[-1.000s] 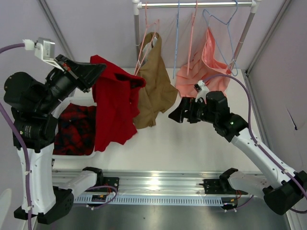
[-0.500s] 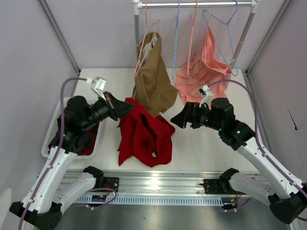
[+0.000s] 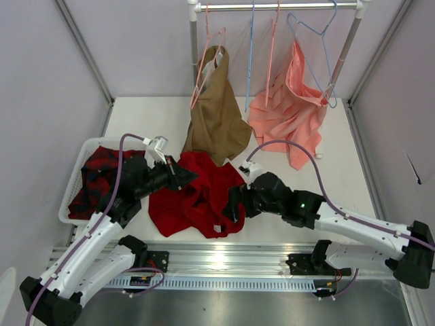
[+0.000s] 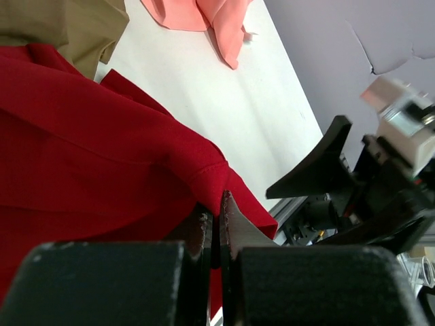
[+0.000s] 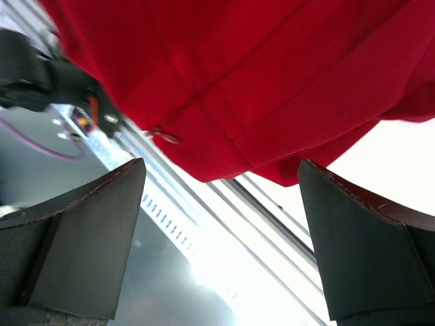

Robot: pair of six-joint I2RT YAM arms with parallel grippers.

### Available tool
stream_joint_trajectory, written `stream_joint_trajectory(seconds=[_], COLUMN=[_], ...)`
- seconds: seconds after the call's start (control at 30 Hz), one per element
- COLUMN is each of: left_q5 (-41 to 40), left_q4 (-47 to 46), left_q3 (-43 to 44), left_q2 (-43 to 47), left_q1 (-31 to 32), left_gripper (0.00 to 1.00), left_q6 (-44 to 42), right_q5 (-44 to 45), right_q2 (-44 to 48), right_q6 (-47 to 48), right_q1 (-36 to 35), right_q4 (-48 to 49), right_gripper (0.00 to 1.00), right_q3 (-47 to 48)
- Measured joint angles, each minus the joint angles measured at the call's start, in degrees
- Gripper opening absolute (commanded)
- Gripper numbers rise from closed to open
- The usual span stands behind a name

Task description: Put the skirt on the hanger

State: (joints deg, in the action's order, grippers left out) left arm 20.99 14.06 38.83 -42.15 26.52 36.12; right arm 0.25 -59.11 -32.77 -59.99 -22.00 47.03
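Observation:
The deep-red skirt (image 3: 197,197) hangs from my left gripper over the white table in front of the arms. My left gripper (image 3: 182,178) is shut on a fold at its upper left edge; the left wrist view shows the fingertips (image 4: 217,212) pinching red cloth (image 4: 102,149). My right gripper (image 3: 231,204) is open at the skirt's near right edge. In the right wrist view the skirt (image 5: 238,68) fills the top, and its hem hangs just beyond the wide-open gripper (image 5: 224,234). The pale-pink hanger (image 3: 202,75) hangs from the rail at the back, beside the tan garment.
A tan garment (image 3: 216,115) and a salmon-pink garment (image 3: 289,112) hang from the rail (image 3: 279,7), with light-blue hangers (image 3: 314,34) among them. A white basket (image 3: 70,200) at the left holds the red-and-black plaid garment (image 3: 98,176). The metal rail of the arm bases (image 3: 224,261) runs along the near edge.
My left arm has brought the skirt down from high in the air, still held up over the table. My right arm has moved down and left to the skirt's near right edge.

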Motion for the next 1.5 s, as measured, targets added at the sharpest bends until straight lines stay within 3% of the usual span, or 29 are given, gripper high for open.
stream_joint_trajectory(seconds=[0.2, 0.53, 1.07, 1.17, 1.2, 1.3, 1.4, 1.43, 1.5], left_q5=[-1.0, -1.5, -3.3, -3.6, -3.9, -4.2, -4.3, -4.4, -5.0], left_q4=[-0.1, 0.2, 1.6, 2.1, 2.2, 2.8, 3.2, 3.2, 3.5], left_q3=[-0.2, -0.2, -0.2, -0.2, -0.2, -0.2, -0.2, -0.2, -0.2], left_q2=[-0.5, -2.1, -3.6, -3.6, -3.6, -3.7, -4.0, -4.3, -4.9], left_q1=[0.2, 0.9, 2.5, 2.6, 2.6, 2.7, 3.0, 3.2, 3.8], left_gripper=[0.0, 0.0, 0.0, 0.0, 0.0, 0.0, 0.1, 0.21, 0.34], left_q6=[0.0, 0.0, 0.1, 0.1, 0.1, 0.2, 0.1, 0.1, -0.2], right_q5=[8.0, 16.9, 26.1, 29.3, 30.3, 32.0, 32.9, 33.3, 33.9], right_q2=[-6.4, -6.8, -14.4, -16.3, -16.5, -16.6, -16.6, -16.6, -16.5], right_q6=[1.0, 3.1, 8.1, 8.6, 9.0, 9.6, 9.5, 9.6, 9.3], right_q1=[-6.3, -12.4, -17.5, -17.5, -17.3, -16.0, -13.3, -12.3, -11.2], right_q4=[0.2, 1.0, 2.5, 2.4, 2.4, 2.2, 1.7, 0.9, -0.6], right_gripper=[0.99, 0.99, 0.97, 0.81, 0.62, 0.27, 0.08, 0.05, 0.0], right_q3=[0.0, 0.2, 2.4, 3.0, 3.1, 3.6, 4.6, 5.1, 6.1])
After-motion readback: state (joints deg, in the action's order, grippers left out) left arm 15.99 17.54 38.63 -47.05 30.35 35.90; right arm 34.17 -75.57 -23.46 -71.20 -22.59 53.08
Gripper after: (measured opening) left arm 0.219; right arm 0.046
